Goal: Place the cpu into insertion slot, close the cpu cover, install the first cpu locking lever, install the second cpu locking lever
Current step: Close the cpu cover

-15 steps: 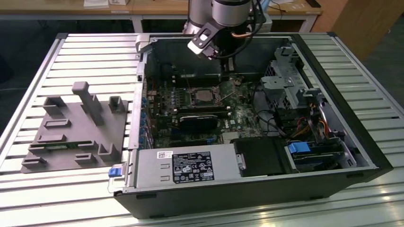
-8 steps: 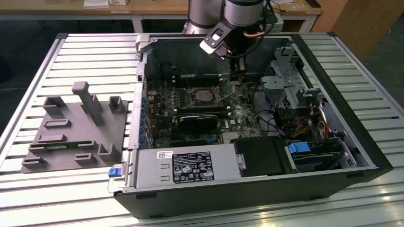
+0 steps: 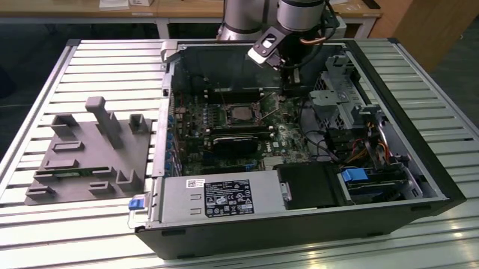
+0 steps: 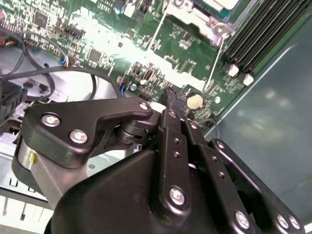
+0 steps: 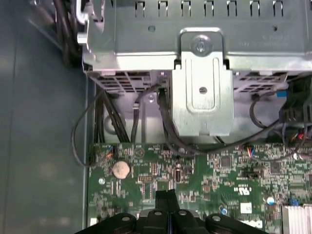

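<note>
at the near edge of the slatted worktop stands an open computer case, its labelled power supply running along the front. a grey moulded fixture lies beside the case on the exterior view's left. deeper in, on the green motherboard, the cpu sits flat in the insertion slot with its silvery top up. in the second wrist view the cpu cover shows as a silver plate at the chip's edge; whether it is fully down i cannot tell. two thin wire levers stick out from the socket over the board, and they are not latched. on the exterior view's right of the slot, apart from it, the black fingers hang low over the board. they are pressed together with nothing between them, near a coin cell seen in the first wrist view. behind and above them the arm rises past the case's back wall.
</note>
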{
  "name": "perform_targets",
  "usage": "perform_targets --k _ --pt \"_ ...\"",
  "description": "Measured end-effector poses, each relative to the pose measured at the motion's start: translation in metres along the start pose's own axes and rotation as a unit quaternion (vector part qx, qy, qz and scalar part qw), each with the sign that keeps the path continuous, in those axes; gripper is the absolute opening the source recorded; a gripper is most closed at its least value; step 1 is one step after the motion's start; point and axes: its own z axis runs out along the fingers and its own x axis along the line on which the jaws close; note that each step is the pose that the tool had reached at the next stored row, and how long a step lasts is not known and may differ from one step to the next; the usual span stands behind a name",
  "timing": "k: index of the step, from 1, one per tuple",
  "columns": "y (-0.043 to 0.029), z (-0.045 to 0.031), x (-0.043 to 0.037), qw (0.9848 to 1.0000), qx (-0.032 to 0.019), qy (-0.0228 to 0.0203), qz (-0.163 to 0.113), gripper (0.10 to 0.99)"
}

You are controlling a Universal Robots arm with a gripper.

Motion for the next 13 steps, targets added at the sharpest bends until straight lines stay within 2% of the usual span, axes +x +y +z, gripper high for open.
perform_targets --k 5,13 --pt "0.005 0.0036 0.0 1.0 0.0018 -0.0001 0.0 0.102" --pt "0.0068 0.017 -0.0002 1.0 0.0067 -0.0003 0.0 0.102"
